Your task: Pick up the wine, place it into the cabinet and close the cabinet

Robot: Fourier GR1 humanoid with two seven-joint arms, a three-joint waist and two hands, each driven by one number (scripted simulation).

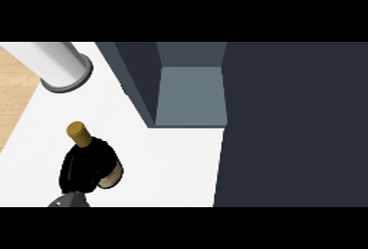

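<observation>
Around the dark body of the wine bottle point(108, 170) the black fingers point(82, 168) of the left hand point(86, 165) were curled, clamped on it and hiding most of the glass, so that only a pale strip of label showed at the fingers' right edge. Just above the fingers the bottle's gold-capped neck point(79, 133) stuck out, tilted toward the upper left. Below the fingers a bit of grey forearm point(68, 200) came in from the lower edge. Under and around the fingers lay the white bench point(173, 165), though whether the bottle touched it could not be told. Up and to the right of the fingers, well apart from them, stood the open cabinet point(191, 97), its grey-blue inside showing, with its dark front point(295, 126) filling the whole right side. Above the fingers, at the upper left, stood a white cylinder with a grey rim point(61, 68), and beyond it a strip of light wood point(14, 92).
</observation>
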